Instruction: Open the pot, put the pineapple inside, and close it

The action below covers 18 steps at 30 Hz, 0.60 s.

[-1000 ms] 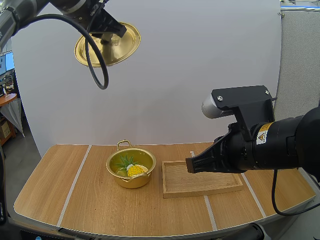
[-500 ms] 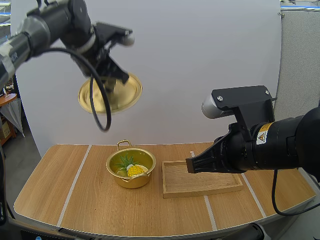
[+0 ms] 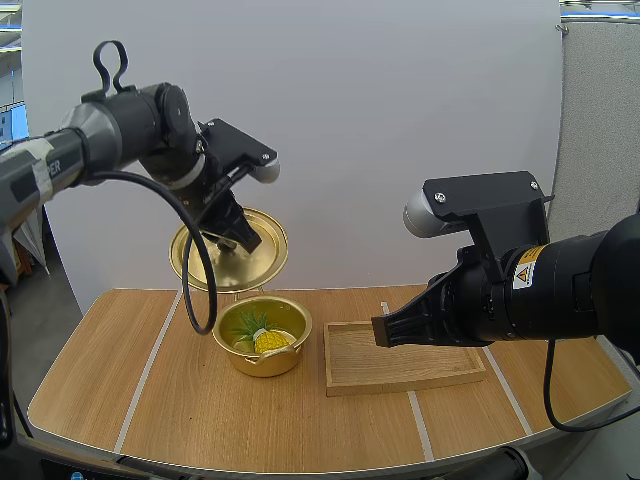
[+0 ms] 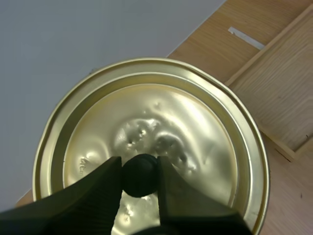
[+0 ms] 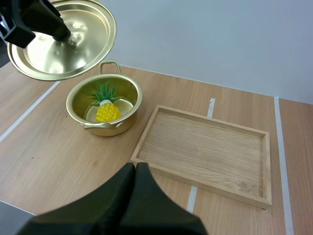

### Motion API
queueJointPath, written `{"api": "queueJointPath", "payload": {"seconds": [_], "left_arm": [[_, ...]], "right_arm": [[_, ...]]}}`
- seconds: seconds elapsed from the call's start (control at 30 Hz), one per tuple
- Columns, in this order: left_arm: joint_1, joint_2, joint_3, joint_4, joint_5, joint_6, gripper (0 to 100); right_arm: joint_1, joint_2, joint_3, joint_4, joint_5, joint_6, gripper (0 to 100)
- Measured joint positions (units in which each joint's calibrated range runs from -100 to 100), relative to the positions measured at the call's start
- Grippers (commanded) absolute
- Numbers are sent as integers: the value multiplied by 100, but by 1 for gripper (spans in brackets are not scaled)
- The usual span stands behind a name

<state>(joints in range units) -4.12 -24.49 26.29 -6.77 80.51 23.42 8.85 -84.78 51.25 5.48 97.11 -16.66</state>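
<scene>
A gold pot (image 3: 262, 335) (image 5: 104, 108) stands open on the table with a yellow pineapple (image 3: 268, 340) (image 5: 107, 111) lying inside it. My left gripper (image 3: 232, 229) (image 4: 139, 176) is shut on the black knob of the gold lid (image 3: 228, 250) (image 4: 146, 142) (image 5: 63, 41). The lid hangs tilted just above and behind the pot's far rim. My right gripper (image 3: 383, 330) (image 5: 135, 169) is shut on nothing, its fingers together as one wedge, hovering over the near left edge of the wooden tray (image 3: 400, 357) (image 5: 205, 152).
The wooden tray lies to the right of the pot with nothing in it. Pale tape lines (image 3: 150, 365) cross the wooden table.
My left arm has carried the lid down from high up at the back, so it now hangs just over the pot. The right arm has stayed still.
</scene>
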Motion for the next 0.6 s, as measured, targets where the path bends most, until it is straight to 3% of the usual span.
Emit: {"api": "queueJointPath", "payload": {"seconds": [0.6], "left_arm": [[0, 1919, 50, -112, -757, 186, 0]], "right_arm": [[0, 0, 0, 0, 0, 0, 0]]}}
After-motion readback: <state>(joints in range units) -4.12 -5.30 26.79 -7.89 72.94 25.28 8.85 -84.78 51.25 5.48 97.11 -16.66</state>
